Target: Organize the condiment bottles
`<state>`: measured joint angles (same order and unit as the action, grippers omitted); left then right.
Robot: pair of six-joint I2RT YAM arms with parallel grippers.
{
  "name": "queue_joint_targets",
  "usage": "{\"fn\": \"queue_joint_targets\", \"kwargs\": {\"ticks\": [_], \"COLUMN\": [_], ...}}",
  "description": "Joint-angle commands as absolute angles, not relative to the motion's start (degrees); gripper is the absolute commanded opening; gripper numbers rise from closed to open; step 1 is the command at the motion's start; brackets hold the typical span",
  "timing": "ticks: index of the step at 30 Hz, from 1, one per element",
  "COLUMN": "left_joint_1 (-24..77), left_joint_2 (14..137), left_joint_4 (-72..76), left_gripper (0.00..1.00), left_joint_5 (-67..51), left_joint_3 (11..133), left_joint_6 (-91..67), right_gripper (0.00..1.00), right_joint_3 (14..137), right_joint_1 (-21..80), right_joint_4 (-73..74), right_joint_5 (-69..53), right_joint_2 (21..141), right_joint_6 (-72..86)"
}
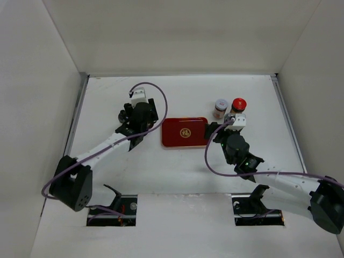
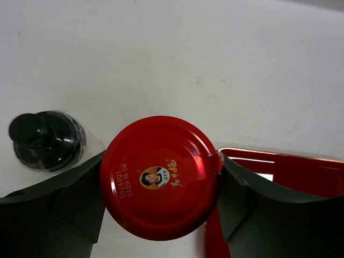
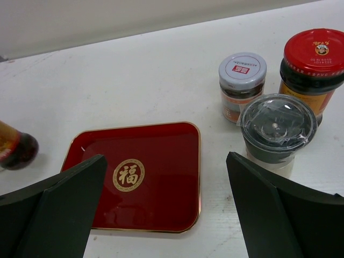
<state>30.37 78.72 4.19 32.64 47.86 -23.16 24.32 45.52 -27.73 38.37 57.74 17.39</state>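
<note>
Evidently, the left gripper [image 2: 161, 167] clamps the red-capped jar [image 2: 160, 185] by opposite sides of its lid, a hold that should keep it upright while lifted. The jar is held above the desk [image 1: 161, 172] just off the red tray's [image 3: 134, 126] left edge, with a black-capped bottle [image 2: 47, 141] beside it. The right gripper [image 3: 165, 161] hangs wide open near the tray's right edge. It is probably poised for the grey-capped jar [image 3: 242, 80], clear-lidded jar [image 3: 277, 131] and other red-capped jar [image 3: 313, 59], clustered toward the desk's far right.
</note>
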Motion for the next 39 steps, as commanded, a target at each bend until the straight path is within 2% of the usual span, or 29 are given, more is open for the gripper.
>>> {"fn": "queue_joint_targets", "kwargs": {"ticks": [1,12,25,26,28,30,32,34,37,39], "left_joint_1": [32.7,43.1,42.8,42.6,42.5,42.7,42.3,42.1,42.1,42.0], "left_joint_2": [70.2,80.2,91.2,91.8,92.5,92.5,92.7,92.9,93.1,93.3], "left_joint_4": [11.3,15.8,20.4,21.0,22.6,23.9,26.0,26.5,27.0,26.9], "left_gripper": [0.36,0.36,0.39,0.40,0.43,0.47,0.50,0.50,0.58,0.67], "left_joint_5": [35.9,33.2,32.7,32.7,32.8,33.0,33.0,33.1,33.1,33.1], "left_joint_3": [51.8,55.3,57.0,56.9,56.4,55.8,55.3,55.2,55.1,55.4], "left_joint_6": [-21.3,-21.4,-20.7,-20.7,-20.7,-20.7,-20.2,-19.9,-19.5,-19.0], "right_gripper": [1.00,1.00,1.00,0.97,0.72,0.53,0.50,0.57,0.89,1.00], "right_joint_3": [26.1,25.2,25.0,25.0,24.5,24.8,25.1,25.4,26.2,26.8], "right_joint_1": [46.1,45.2,44.6,44.6,44.5,44.1,43.4,42.8,41.8,40.6], "right_joint_4": [-30.1,-29.8,-29.7,-29.8,-29.9,-29.5,-28.7,-27.9,-25.4,-23.3], "right_joint_5": [37.4,38.0,38.4,38.5,39.4,40.7,41.9,43.4,47.2,50.0], "right_joint_2": [57.5,55.5,55.5,55.3,55.0,55.1,55.1,55.1,54.2,53.8], "right_joint_6": [17.3,17.8,17.9,18.0,18.2,18.1,18.2,18.4,18.0,18.2]}}
